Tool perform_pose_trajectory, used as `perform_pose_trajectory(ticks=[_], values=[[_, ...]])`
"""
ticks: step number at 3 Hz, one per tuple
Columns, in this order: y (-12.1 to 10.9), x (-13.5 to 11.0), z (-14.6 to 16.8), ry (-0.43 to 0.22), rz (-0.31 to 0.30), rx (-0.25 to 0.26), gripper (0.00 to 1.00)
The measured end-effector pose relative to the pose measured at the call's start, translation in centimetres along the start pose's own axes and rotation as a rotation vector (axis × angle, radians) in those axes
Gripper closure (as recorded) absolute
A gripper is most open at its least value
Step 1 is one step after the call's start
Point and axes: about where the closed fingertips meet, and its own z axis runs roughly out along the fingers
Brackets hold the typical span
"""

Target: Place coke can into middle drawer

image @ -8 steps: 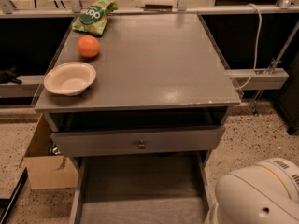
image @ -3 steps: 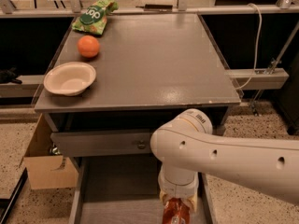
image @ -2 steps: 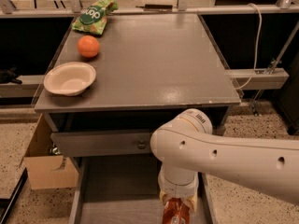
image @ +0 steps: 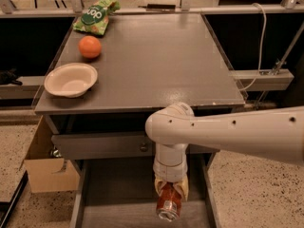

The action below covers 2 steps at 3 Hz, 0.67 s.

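My white arm reaches in from the right and bends down in front of the cabinet. My gripper [image: 169, 198] points down and is shut on the coke can [image: 168, 204], a red-orange can with a silver end, hanging upright above the middle drawer [image: 118, 194]. The drawer is pulled out below the cabinet, with its flat grey floor showing on the left of the can. The can is over the drawer's right half.
The grey cabinet top [image: 156, 61] carries a white bowl [image: 71, 79], an orange fruit [image: 90, 46] and a green chip bag [image: 95, 15]. A closed drawer front with a knob [image: 144, 147] sits above the open drawer. A cardboard box [image: 47, 167] stands on the floor at left.
The arm came in from the lower right corner to stand over the open drawer with the can. Over the last second it has moved.
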Motion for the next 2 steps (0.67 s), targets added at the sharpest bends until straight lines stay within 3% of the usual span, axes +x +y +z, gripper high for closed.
perform_pose_trajectory(ticks=[1, 2], values=[[-0.75, 1.06, 2.23, -0.062, 0.011, -0.005, 1.00], [-0.71, 0.98, 2.30, -0.063, 0.010, -0.007, 1.00]])
